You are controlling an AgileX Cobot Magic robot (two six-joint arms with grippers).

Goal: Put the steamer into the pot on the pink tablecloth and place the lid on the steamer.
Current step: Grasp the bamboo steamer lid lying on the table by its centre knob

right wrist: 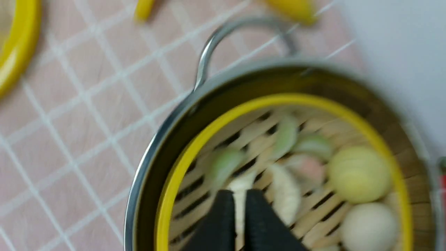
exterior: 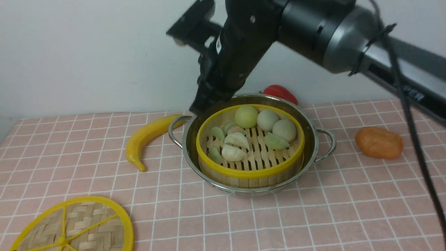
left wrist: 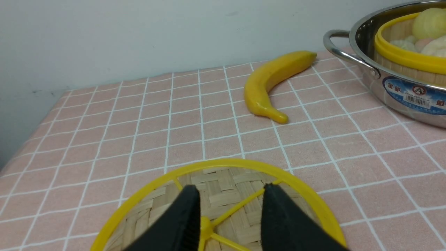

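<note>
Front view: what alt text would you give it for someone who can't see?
A bamboo steamer of toy buns and dumplings sits inside a shiny steel pot on a pink checked tablecloth, with the right arm reaching down by its far left rim. The woven lid lies flat at the near left; a banana lies left of the pot.

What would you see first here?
The shiny steel pot in the middle of the pink tablecloth grabs the eye, with the bamboo steamer of toy buns and dumplings sitting inside it. Its woven lid lies at the near left corner, and a yellow banana lies left of the pot.
</note>
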